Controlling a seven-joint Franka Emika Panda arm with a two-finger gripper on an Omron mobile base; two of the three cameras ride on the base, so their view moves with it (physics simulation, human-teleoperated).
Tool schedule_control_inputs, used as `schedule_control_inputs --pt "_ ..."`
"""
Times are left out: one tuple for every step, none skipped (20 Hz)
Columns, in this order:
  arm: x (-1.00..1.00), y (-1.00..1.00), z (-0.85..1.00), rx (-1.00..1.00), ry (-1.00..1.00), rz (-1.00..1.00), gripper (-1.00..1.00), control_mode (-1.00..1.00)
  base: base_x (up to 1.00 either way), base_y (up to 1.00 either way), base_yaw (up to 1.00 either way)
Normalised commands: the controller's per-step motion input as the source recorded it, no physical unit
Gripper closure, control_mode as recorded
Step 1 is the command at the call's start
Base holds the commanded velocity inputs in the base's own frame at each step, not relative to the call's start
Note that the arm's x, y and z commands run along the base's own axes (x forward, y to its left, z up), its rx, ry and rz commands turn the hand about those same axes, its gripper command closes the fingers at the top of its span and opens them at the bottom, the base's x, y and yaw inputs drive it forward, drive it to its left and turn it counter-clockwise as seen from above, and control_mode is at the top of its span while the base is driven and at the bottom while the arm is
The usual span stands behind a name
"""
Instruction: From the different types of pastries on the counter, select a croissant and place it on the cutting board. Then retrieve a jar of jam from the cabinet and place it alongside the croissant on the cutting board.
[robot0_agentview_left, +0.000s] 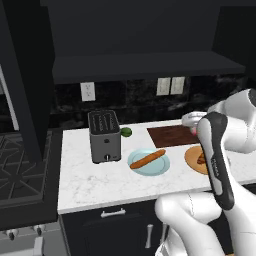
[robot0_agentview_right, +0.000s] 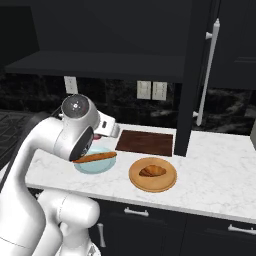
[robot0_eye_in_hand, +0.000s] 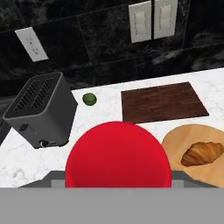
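Gripper (robot0_eye_in_hand: 117, 186) is pinching jar of jam (robot0_eye_in_hand: 117, 162) above counter (robot0_agentview_left: 95, 182) | cutting board (robot0_eye_in_hand: 162, 102) is lying bare | croissant (robot0_eye_in_hand: 203, 153) is sitting on round wooden plate (robot0_eye_in_hand: 183, 138) | risk: jar is slipping, or croissant is being skipped

jar of jam (robot0_eye_in_hand: 117, 155) red | cutting board (robot0_eye_in_hand: 162, 102) dark brown | croissant (robot0_eye_in_hand: 202, 153) golden-brown | counter (robot0_agentview_right: 220, 170) white, grey-veined
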Motion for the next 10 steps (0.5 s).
schedule_control_inputs --pt "1.00 -0.10 0.00 -0.23 0.02 0.00 1.00 -1.00 0.00 0.00 0.00" --pt "0.66 0.00 0.00 -0.25 0.00 0.00 1.00 -1.00 0.00 0.00 0.00" --pt "0.09 0.15 0.00 -0.13 0.00 0.00 1.00 -1.00 0.00 0.00 0.00" --pt "0.00 0.09 0.00 0.00 0.00 0.02 1.00 -1.00 0.00 0.00 0.00" --pt "0.00 0.01 0.00 0.00 0.00 0.00 1.00 -1.00 0.00 0.00 0.00" --pt "0.00 0.00 -0.16 0.00 0.00 0.00 1.00 -1.00 0.00 0.00 0.00" --pt "0.10 0.00 -0.28 0.00 0.00 0.00 1.00 -1.00 0.00 0.00 0.00" --pt "0.24 -0.33 -0.34 0.00 0.04 0.00 1.00 -1.00 0.00 0.00 0.00" --pt "0.14 -0.34 -0.69 0.00 0.08 0.00 1.00 -1.00 0.00 0.00 0.00" --pt "0.00 -0.16 -1.00 -0.04 0.12 0.00 1.00 -1.00 0.00 0.00 0.00"
